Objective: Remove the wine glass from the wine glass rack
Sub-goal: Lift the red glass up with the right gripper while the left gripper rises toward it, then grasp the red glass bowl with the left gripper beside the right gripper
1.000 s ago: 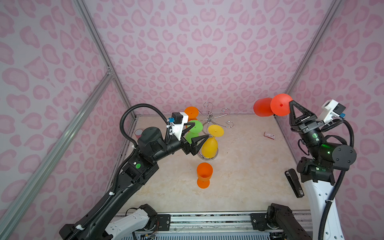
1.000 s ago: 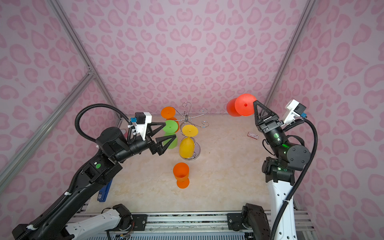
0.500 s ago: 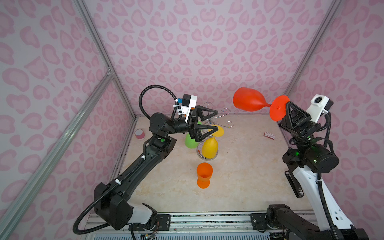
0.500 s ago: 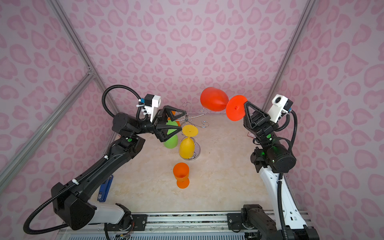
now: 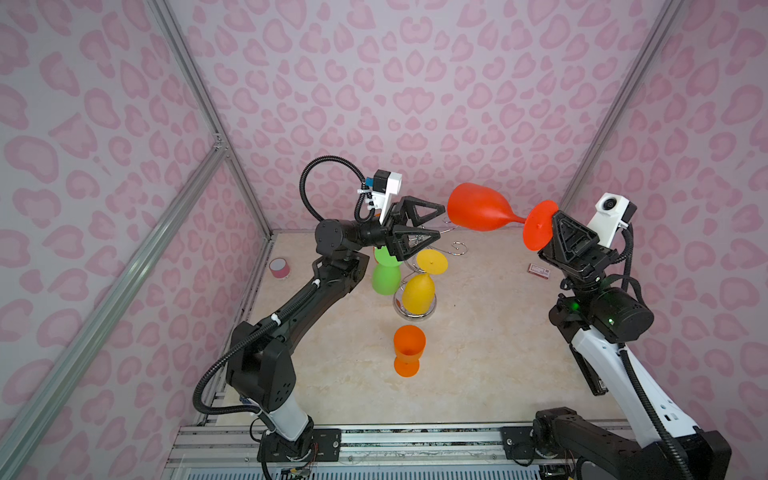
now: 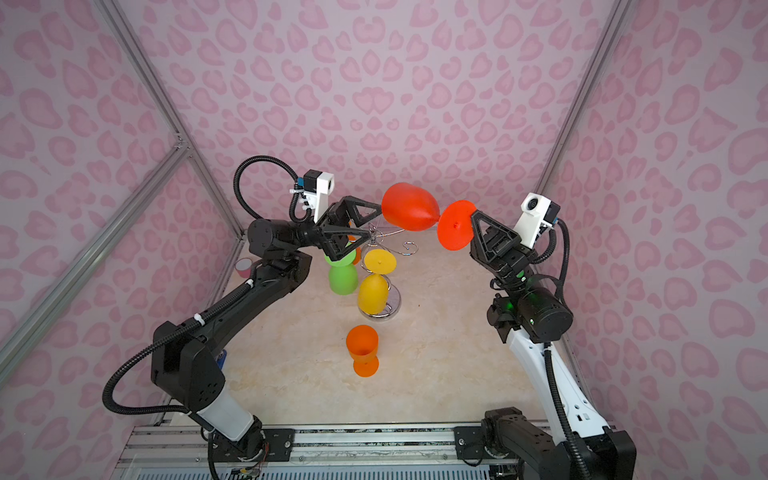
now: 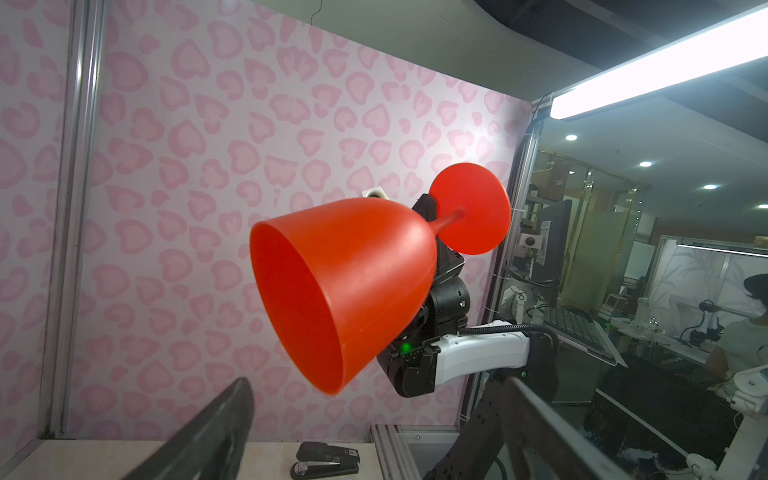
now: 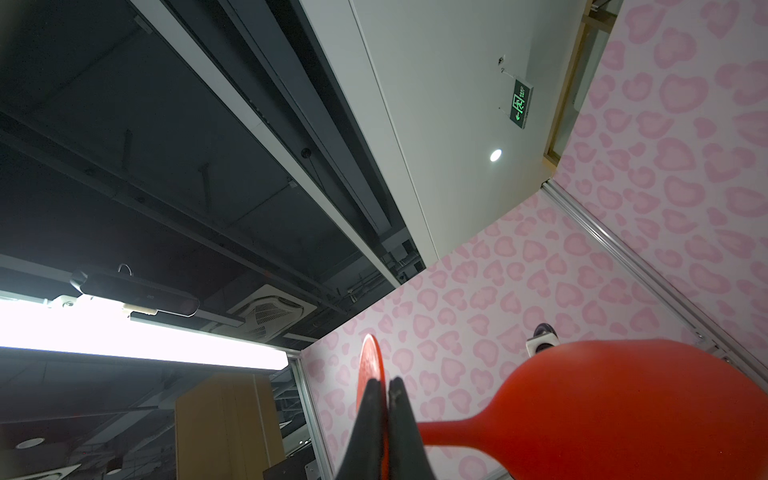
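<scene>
On the table [image 5: 478, 365]: 1 pink tape roll [image 5: 279, 268] at its left edge toward the back, 1 small red box [image 5: 539, 270] near its right back corner, 1 black stapler [image 5: 592, 378] along its right edge.

— Where is the red wine glass [image 6: 409, 206]?
— In the air, lying sideways near the top of the wine glass rack [image 6: 376, 240]; the right tool [image 6: 472, 213] pinches its foot.
— And the left tool [image 6: 374, 221]?
— Jaws spread wide, just beside the bowl; a yellow glass [image 6: 372, 293] and a green glass [image 6: 343, 279] hang foot-up; an orange glass [image 6: 363, 347] stands on the tabletop [image 6: 436, 353].
</scene>
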### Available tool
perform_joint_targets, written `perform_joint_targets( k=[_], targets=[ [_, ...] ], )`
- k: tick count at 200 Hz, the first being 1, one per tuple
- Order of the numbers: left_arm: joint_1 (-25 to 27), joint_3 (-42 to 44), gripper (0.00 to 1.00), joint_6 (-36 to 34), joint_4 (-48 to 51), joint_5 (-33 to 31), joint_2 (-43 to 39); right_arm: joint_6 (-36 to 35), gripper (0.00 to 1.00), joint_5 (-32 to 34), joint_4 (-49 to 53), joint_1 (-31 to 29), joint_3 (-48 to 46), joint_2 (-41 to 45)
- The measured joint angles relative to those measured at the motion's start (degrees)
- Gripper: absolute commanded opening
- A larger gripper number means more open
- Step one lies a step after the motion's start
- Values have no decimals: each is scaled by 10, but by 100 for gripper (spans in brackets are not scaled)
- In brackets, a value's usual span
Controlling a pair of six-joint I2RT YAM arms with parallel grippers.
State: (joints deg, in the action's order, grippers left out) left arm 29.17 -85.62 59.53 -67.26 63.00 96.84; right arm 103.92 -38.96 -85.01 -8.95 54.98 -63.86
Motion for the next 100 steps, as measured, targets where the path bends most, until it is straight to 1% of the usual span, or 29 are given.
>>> perform_joint_targets(
  k=[18, 31, 41, 58, 89, 100],
  targets=[
    [0, -5, 93, 16, -16, -2, 10, 0, 0, 4, -9, -9, -4, -9],
    [0, -8, 91, 29, -31, -3, 16, 1, 0, 6, -14, -12, -9, -14],
    [0, -10, 89, 39, -43, -4, 20, 2, 0, 8, -18, -15, -13, -18],
    [0, -13, 81, 58, -63, -5, 26, 2, 0, 12, -19, -19, -16, -23],
    [0, -15, 76, 91, -101, -5, 35, 0, 0, 14, -22, -25, -19, -30],
    [0, -15, 71, 100, -111, -5, 38, -1, 0, 15, -22, -27, -20, -33]
  ],
)
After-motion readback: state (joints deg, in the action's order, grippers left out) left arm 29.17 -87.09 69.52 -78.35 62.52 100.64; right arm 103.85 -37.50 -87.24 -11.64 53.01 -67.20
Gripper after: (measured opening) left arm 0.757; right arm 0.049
